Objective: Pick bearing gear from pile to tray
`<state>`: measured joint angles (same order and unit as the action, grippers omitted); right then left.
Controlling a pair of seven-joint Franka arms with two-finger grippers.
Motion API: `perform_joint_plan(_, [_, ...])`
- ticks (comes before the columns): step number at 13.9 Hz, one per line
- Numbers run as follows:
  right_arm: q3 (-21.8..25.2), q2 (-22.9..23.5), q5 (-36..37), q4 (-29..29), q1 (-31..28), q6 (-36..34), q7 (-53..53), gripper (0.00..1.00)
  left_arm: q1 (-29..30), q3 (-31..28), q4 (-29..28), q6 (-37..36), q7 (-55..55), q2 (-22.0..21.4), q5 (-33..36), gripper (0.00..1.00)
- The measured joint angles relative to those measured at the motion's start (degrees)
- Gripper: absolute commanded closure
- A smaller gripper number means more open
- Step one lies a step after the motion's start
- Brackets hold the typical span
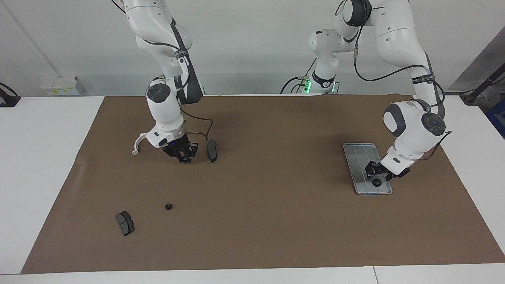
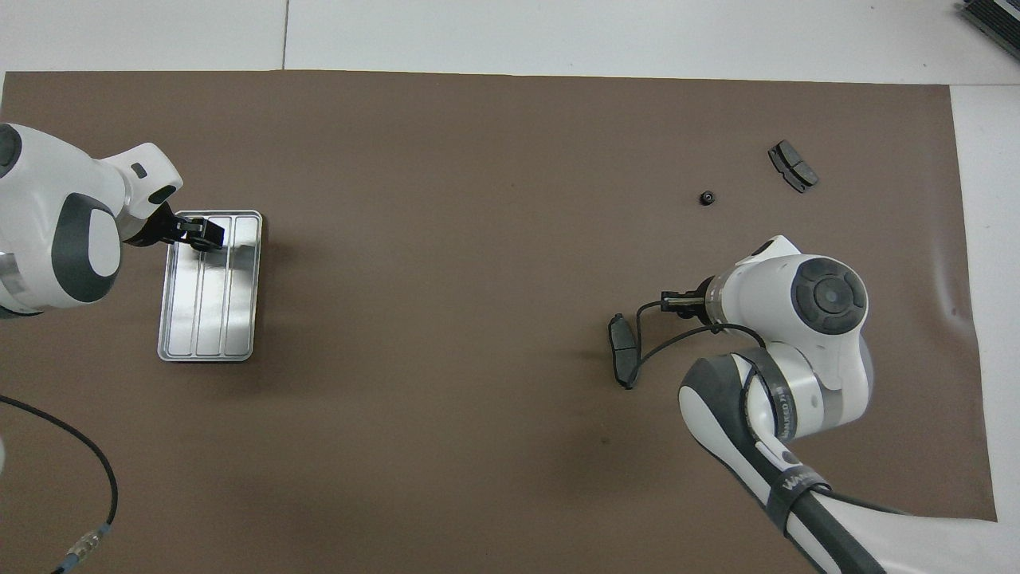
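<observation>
Silver-grey metal tray [image 1: 357, 165] lies on the brown mat, long axis running away from the robots; a black ring [image 1: 377, 182] sits at its farther end under the left gripper [image 1: 375, 176], jaws apparently parted. Right gripper [image 1: 184, 157], narrowed, hovers beside a brake pad [image 1: 212, 150]; contents unclear.

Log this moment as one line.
left gripper over tray, black ring at its tip | right gripper low over mat beside brake pad | spare ring

The right arm's wrist hides the white bracket [image 1: 139, 142] in the overhead view.
</observation>
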<state>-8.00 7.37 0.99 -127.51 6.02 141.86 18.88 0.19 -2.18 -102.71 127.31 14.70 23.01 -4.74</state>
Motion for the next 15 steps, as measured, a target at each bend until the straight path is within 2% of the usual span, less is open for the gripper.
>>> perform_joint_plan(2, [-0.07, 0.70, -0.02, 4.21, 2.97, -2.04, 4.76, 1.00, -1.23, 0.25, 0.67, 0.00, -1.80, -0.59, -2.15, 0.18])
perform_joint_plan(5, [-0.21, 3.97, -0.08, 13.17, 7.48, -6.27, 11.51, 1.00, -5.34, 0.41, 0.84, 0.00, -9.53, -1.58, -2.43, 0.09])
perform_joint_plan(10, [-0.31, 13.61, -0.03, 26.73, 14.69, -7.46, 22.25, 1.00, -12.09, 0.50, 0.84, 0.00, -20.92, -2.36, -2.44, 0.00])
perform_joint_plan(15, [-0.24, 23.05, 2.77, 36.20, 20.95, -8.24, 33.78, 1.00, -13.40, 0.49, 0.84, 0.39, -25.37, -2.88, -2.45, 0.00])
